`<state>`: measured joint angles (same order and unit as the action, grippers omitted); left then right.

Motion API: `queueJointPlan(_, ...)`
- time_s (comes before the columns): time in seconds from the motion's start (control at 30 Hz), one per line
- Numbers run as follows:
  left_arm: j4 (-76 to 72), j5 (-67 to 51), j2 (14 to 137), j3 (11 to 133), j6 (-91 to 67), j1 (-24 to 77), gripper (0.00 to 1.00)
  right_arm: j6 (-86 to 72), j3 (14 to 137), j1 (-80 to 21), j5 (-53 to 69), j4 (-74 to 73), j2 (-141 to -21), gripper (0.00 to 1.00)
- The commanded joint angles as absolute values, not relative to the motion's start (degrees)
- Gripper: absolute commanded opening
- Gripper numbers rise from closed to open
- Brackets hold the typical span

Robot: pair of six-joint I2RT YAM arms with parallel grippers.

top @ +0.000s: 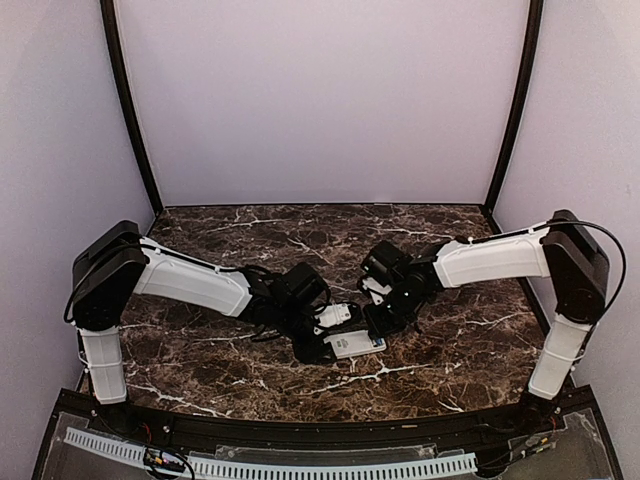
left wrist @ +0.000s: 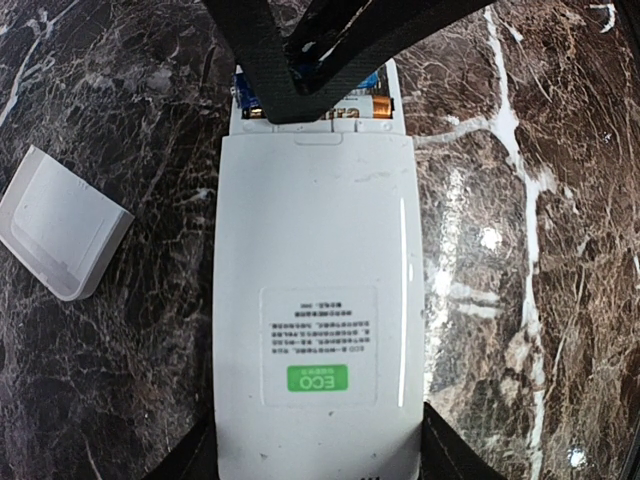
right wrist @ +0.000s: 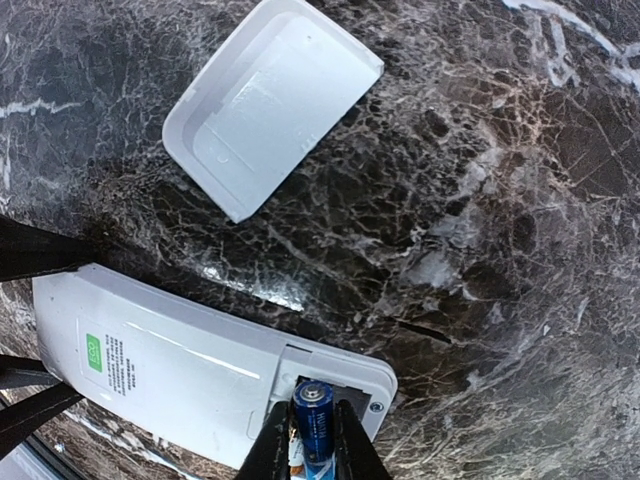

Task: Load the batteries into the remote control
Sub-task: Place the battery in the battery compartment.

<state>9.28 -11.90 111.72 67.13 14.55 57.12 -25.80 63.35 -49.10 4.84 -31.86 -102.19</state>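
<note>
The white remote control (left wrist: 315,300) lies back-up on the marble table, its battery compartment (right wrist: 350,385) open at the far end. My left gripper (left wrist: 320,455) is shut on the remote's sides at its near end. My right gripper (right wrist: 312,445) is shut on a blue battery (right wrist: 315,415) and holds it tilted with its lower end in the compartment. A second battery (left wrist: 368,104), blue with a gold end, lies in the compartment, partly hidden by the right fingers (left wrist: 290,60). In the top view the remote (top: 352,345) sits between both grippers.
The loose white cover piece (right wrist: 270,100) lies inside-up on the table just beyond the remote; it also shows in the left wrist view (left wrist: 60,225) and the top view (top: 335,314). Dark marble table (top: 470,340) all around, walls at the back and sides.
</note>
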Motion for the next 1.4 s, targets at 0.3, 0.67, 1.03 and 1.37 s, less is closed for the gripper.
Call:
queueJointPlan(0.3,13.8,-11.96,114.23,64.66,13.4,56.49,0.55,-25.09,67.71,-48.6,5.01,-37.29,-104.93,0.0)
queueJointPlan(0.67,13.12,-12.35,113.92,64.16,12.88,56.08,0.54,-27.89,49.74,-48.34,3.93,-9.56,-92.29,0.0)
queueJointPlan(1.03,13.33,-11.87,114.42,64.47,11.65,56.07,0.54,-29.44,38.37,-48.34,3.85,11.7,-89.68,0.0)
queueJointPlan(1.37,13.96,-9.64,115.05,65.75,11.42,56.82,0.68,-27.56,31.19,-48.34,2.5,20.38,-90.07,0.0)
